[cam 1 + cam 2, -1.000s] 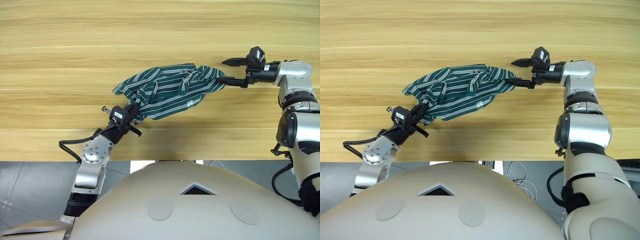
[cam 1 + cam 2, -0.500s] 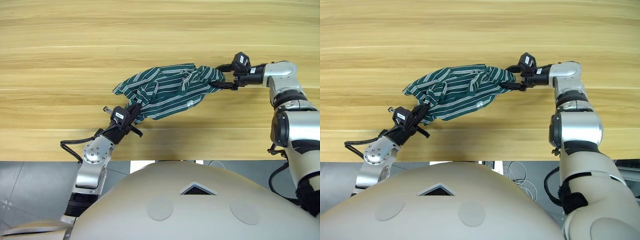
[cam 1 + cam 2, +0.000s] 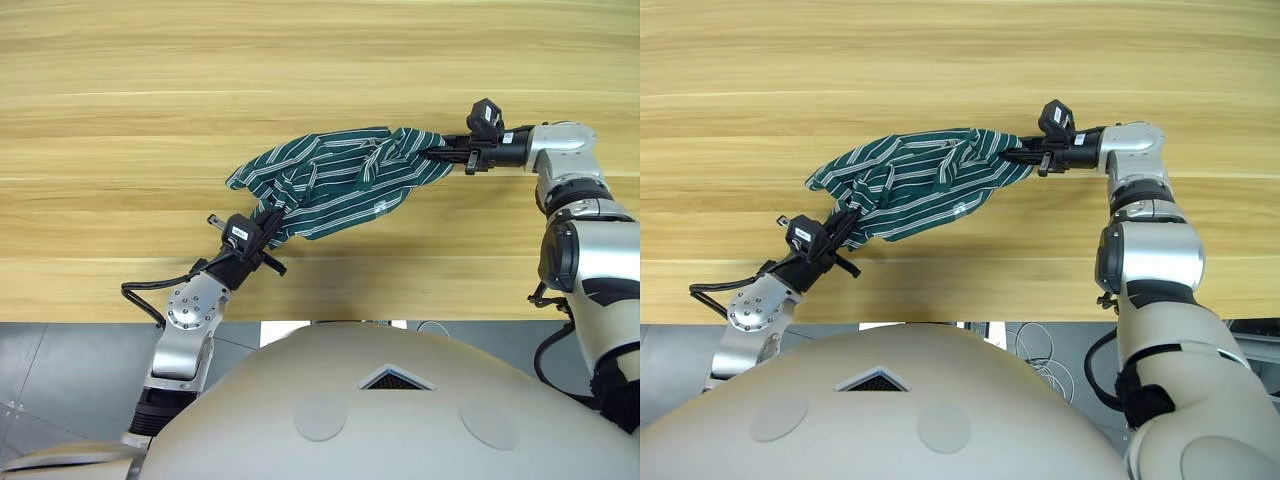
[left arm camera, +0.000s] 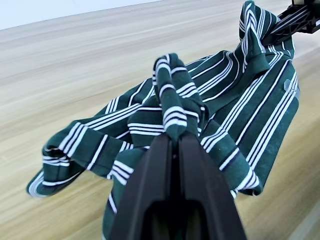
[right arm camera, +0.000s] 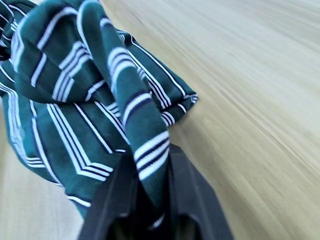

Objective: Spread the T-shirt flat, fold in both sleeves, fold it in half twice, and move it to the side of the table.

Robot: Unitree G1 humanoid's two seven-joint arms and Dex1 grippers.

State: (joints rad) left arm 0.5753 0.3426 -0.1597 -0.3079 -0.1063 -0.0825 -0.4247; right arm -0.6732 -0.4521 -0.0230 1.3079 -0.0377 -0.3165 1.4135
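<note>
A green T-shirt (image 3: 335, 183) with white stripes lies crumpled in the middle of the wooden table (image 3: 300, 60). My left gripper (image 3: 268, 220) is shut on the shirt's near-left end, and the cloth bunches between its fingers (image 4: 172, 137). At the shirt's right end my right gripper (image 3: 432, 155) is shut on a fold of the striped cloth (image 5: 147, 160). The shirt (image 3: 915, 183) stretches loosely between the two grippers.
Bare wood surrounds the shirt on all sides. The table's near edge (image 3: 100, 320) runs just behind my left wrist, with grey floor below it.
My right gripper moved left to the shirt's right end and went from open to shut on the cloth. The left gripper has kept its hold in place.
</note>
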